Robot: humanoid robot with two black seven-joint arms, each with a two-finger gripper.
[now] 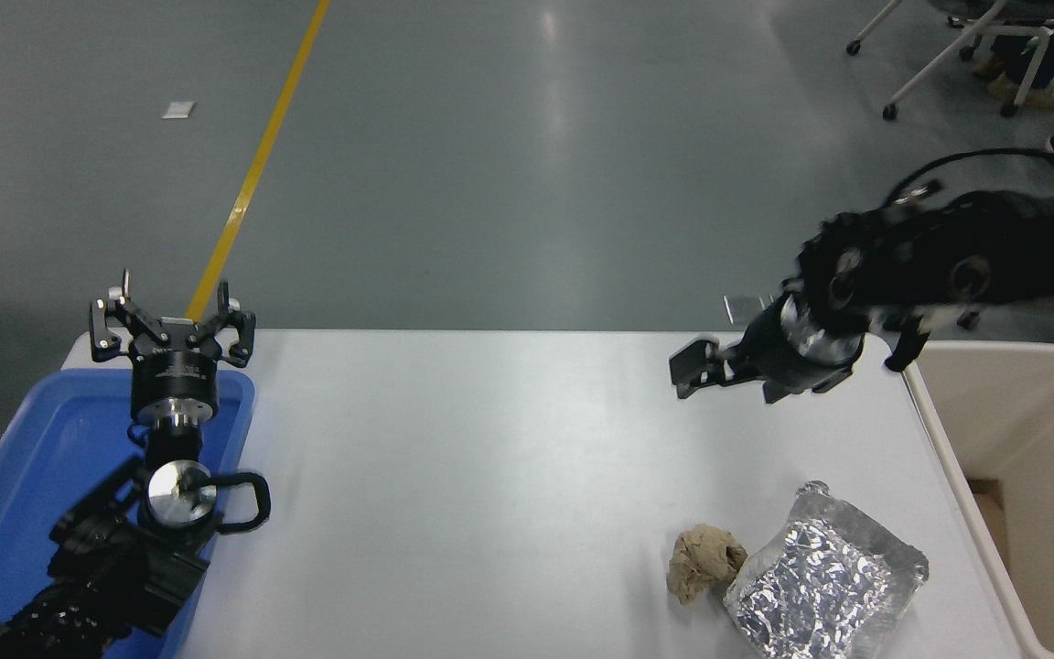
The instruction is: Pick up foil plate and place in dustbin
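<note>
The foil plate [824,577] is a shiny crinkled silver tray lying flat near the table's front right corner. The dustbin [957,476] is a large beige bin standing just off the table's right edge, beside the plate. My right gripper [715,339] comes in from the right edge, points left over the table's back right part, and is open and empty, well behind the plate. My left gripper [172,311] is open and parked at the lower left over a blue tray.
A crumpled brown paper ball [703,561] lies touching the foil plate's left side. A blue plastic tray [24,485] sits at the table's left end under the left arm. Chair legs and a person's shoes show on the floor at the top right.
</note>
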